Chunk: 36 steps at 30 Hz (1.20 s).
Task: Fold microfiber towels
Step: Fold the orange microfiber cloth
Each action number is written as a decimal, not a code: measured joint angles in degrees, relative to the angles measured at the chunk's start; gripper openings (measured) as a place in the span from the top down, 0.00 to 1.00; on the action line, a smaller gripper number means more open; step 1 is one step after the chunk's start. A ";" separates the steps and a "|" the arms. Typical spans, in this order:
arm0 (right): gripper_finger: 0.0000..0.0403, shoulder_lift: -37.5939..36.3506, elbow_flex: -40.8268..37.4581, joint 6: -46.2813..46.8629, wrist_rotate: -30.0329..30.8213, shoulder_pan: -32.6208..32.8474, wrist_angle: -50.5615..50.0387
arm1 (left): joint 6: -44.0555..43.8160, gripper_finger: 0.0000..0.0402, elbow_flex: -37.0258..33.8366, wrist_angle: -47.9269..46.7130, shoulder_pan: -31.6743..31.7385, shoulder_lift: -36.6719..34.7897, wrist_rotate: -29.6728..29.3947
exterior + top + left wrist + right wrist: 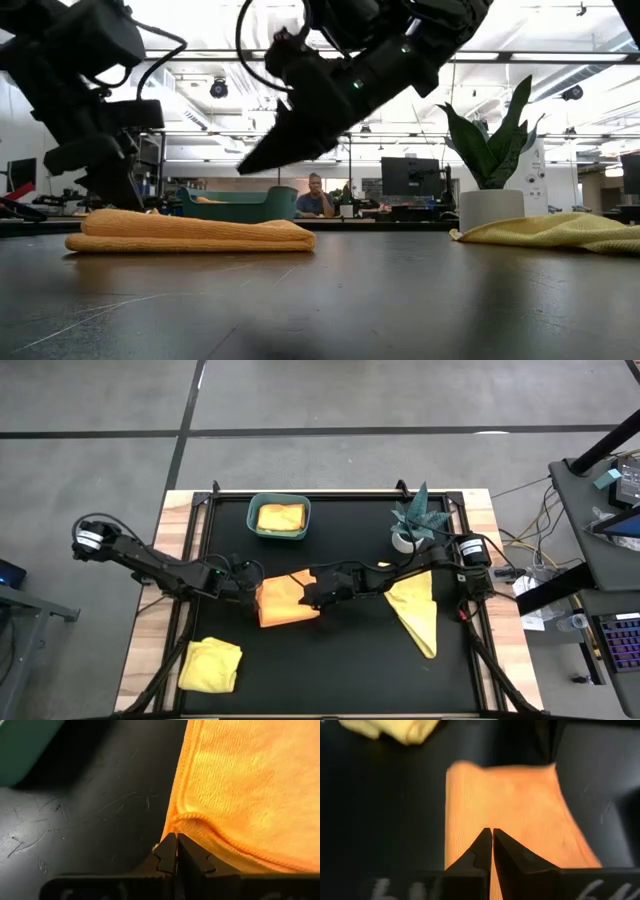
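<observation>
both grippers were fully closed and empty: the left gripper [250,591] at the folded orange towel's [283,603] nine o'clock edge, the right gripper [308,596] above its three o'clock side

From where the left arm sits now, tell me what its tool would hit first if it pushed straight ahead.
The left tool, shut, points at the folded edge of the orange towel right at its tips. It would likely meet that edge first; whether the tips already touch it is unclear.

A teal bin [280,518] sits at the far edge of the black counter [330,670]. Well to its right stands a potted plant [415,525]; a seated person [316,196] shows beyond the bin.
</observation>
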 joint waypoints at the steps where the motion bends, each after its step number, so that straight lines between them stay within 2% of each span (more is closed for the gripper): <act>1: 0.97 0.00 0.00 -0.01 -0.01 -0.02 1.34 | 0.04 1.00 -0.43 -0.04 0.00 0.04 0.01; 7: 0.88 1.00 1.37 0.10 0.05 -0.86 5.80 | 0.05 1.00 -3.12 1.20 0.00 0.53 0.01; 16: 0.73 10.88 12.03 -1.24 4.43 -3.61 7.88 | 1.68 1.00 -8.95 12.43 -0.07 0.63 -0.11; 21: 0.68 15.55 17.65 -0.82 3.54 -5.89 7.78 | 1.62 1.00 -10.67 14.36 -0.04 0.64 0.12; 26: 0.64 20.29 23.23 0.82 -1.08 -6.88 7.96 | 1.64 1.00 -10.67 14.44 -0.04 0.77 0.14; 36: 0.63 27.93 32.18 0.12 -0.97 -7.13 2.81 | 1.65 1.00 -10.73 15.34 0.00 0.75 0.31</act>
